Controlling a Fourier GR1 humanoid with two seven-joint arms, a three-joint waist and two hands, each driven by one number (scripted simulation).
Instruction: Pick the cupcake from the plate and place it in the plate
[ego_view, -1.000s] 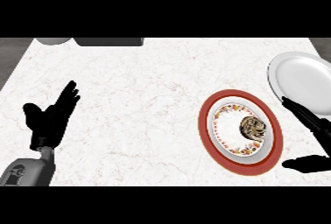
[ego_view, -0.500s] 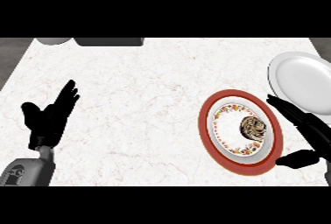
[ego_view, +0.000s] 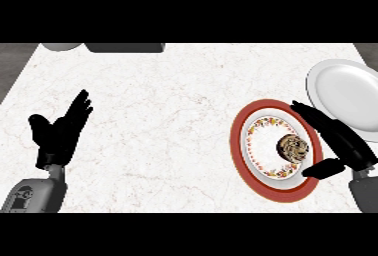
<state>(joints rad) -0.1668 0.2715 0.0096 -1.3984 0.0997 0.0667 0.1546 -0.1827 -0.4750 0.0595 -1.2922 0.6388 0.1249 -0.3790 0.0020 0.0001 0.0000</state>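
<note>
On the white marbled surface (ego_view: 170, 100) the cupcake (ego_view: 293, 146) sat untouched on the red-rimmed plate (ego_view: 255, 172) — nothing was done yet. The right hand (ego_view: 336, 142) flanked it, fingers wide; the white plate (ego_view: 343, 92) waited beyond, far right. The left hand (ego_view: 60, 131) rested open at left.

Colour rundown: the worktop (ego_view: 170, 100) is white marble with faint reddish-brown veining. The cupcake (ego_view: 293, 147) is brown with lighter tan flecks, sitting on a white patterned plate (ego_view: 260, 150) that has a ring of little red, orange and green floral bits, framed by a wide red rim. The plain plate (ego_view: 343, 90) is white, shaded grey. Both the left robot hand (ego_view: 60, 134) and right robot hand (ego_view: 341, 145) are solid black, on grey forearms.
</note>
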